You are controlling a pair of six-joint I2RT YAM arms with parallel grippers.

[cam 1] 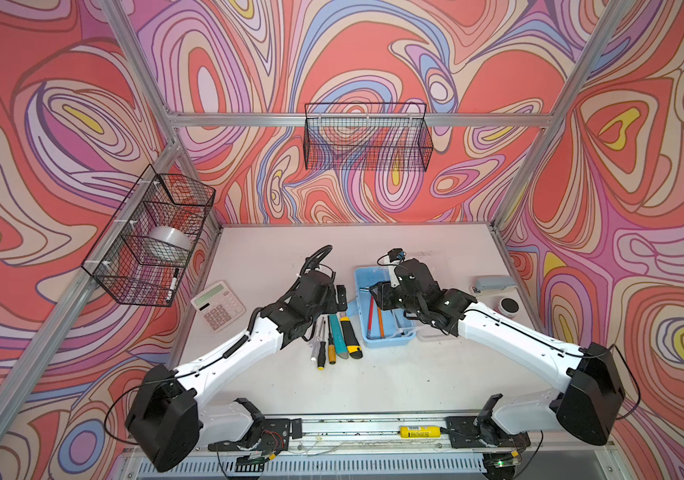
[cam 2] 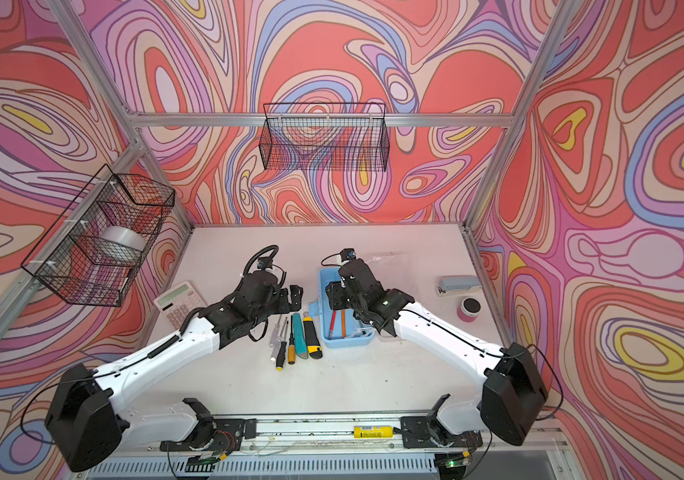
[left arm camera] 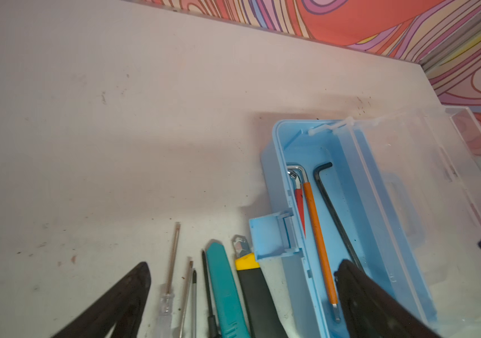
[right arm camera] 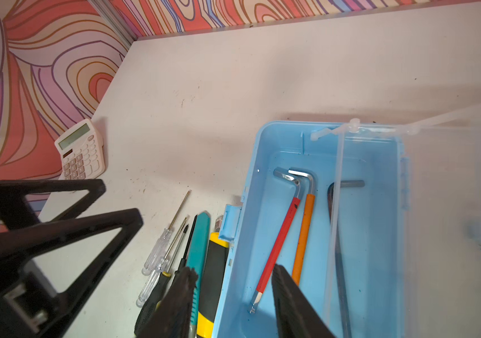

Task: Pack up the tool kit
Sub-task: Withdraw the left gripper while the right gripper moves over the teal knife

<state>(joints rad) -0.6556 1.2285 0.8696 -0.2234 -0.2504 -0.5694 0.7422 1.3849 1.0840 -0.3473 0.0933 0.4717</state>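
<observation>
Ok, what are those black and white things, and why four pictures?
They are two robot arms on a table. Two pictures look down from above; two come from a camera on each wrist. Each arm ends in a pinching tool. The left tool and right tool are open, holding nothing. The blue box has its clear lid open, with three hex keys inside. Screwdrivers and two knives lie beside it. A calculator and stapler sit further off.

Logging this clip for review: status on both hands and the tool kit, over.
Left hand open, right hand open over box rim. Three hex keys in; knives, screwdrivers outside on table. Lid open, no obstruction seen.
</observation>
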